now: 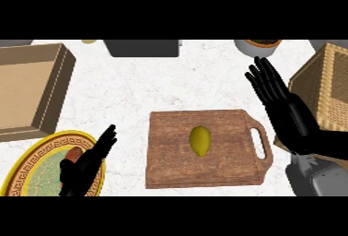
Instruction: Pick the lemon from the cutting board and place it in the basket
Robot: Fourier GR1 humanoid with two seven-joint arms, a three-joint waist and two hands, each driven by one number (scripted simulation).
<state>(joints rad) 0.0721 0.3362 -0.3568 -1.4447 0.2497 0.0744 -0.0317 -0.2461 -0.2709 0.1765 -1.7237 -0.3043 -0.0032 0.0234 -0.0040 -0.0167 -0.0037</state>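
A yellow-green lemon (200,140) lies near the middle of the brown wooden cutting board (173,166), whose handle points right. The woven basket (332,87) stands at the right edge, partly cut off. My right hand (289,115) is open with straight fingers pointing up, just right of the board's handle and in front of the basket's left side, apart from the lemon. At the lower left my left hand (85,163) is open too, fingers up, over a plate.
A yellow-rimmed patterned plate (31,161) with a brownish item (72,155) sits at the lower left. A cardboard box (27,90) stands at the left. A dark container (141,47) and a grey pot (258,46) line the back edge.
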